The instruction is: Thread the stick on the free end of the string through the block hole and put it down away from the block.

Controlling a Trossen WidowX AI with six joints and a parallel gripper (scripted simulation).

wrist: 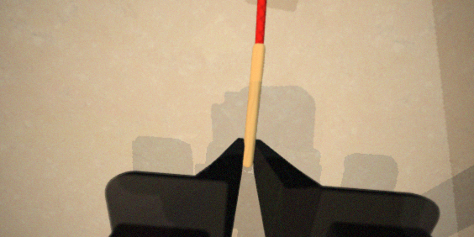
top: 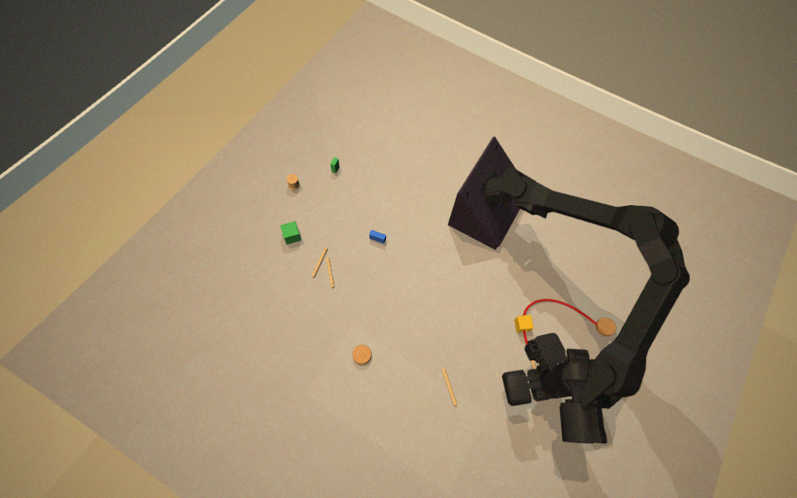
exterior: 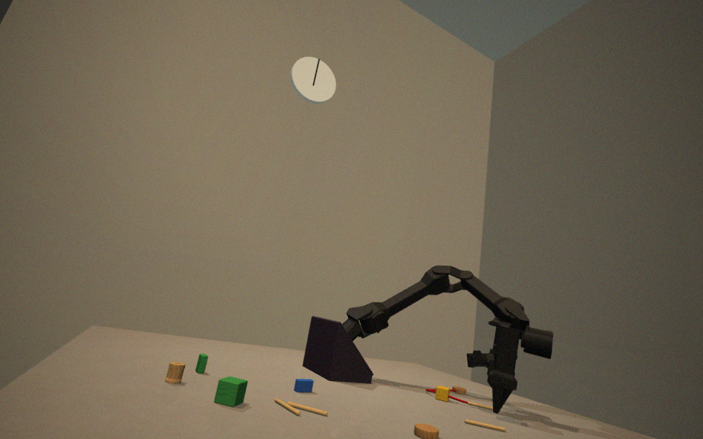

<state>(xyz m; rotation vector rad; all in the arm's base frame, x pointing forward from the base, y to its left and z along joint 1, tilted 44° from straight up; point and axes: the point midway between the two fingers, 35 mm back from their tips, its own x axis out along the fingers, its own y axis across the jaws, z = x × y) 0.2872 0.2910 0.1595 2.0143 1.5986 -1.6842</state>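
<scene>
A round white clock [exterior: 313,79] hangs on a beige wall [exterior: 179,163]. It has one dark line, which goes from its middle to its upper edge. To the right of the clock, this wall meets a darker grey wall [exterior: 616,218] at a corner. Above and right of the clock, there is a blue-grey ceiling [exterior: 496,24]. The light on both walls is dim and soft.

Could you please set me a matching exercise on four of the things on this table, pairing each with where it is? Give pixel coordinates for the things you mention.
1. yellow block [top: 524,323] [exterior: 442,393]
2. stick on the string [top: 533,365] [exterior: 480,405] [wrist: 254,100]
3. blue piece [top: 377,236] [exterior: 303,385]
4. button on the string [top: 606,326] [exterior: 459,390]

A. between the jaws
B. at the red string's far end
C. around the red string
D. nearest the arm's base

1-C, 2-A, 3-D, 4-B
</scene>
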